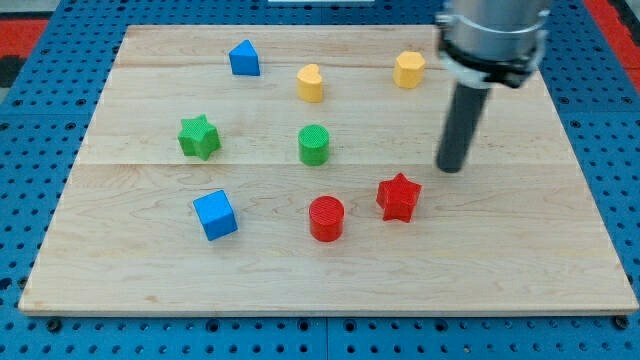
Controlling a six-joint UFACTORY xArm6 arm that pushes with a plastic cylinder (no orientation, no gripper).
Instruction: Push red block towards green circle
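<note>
Right now my tip (452,168) sits on the wooden counter (520,250), up and to the view's right of the red star (398,196), near it but apart. No claw on this rig, so no open/closed state to tell; just the dark rod.

Red star: ribbed top, squat, five stubby points, one aimed roughly at the view's top; no clear long axis. Red cylinder (326,218) is just beside it on the view's left, round, no direction to it.

Green cylinder (314,144) stands above the red cylinder, w/ a gap between.

Others: green star (199,136) at left, blue cube (215,214) lower left, blue block (244,58) near top, yellow blocks (311,83) and (409,69) near top, shapes unclear.
</note>
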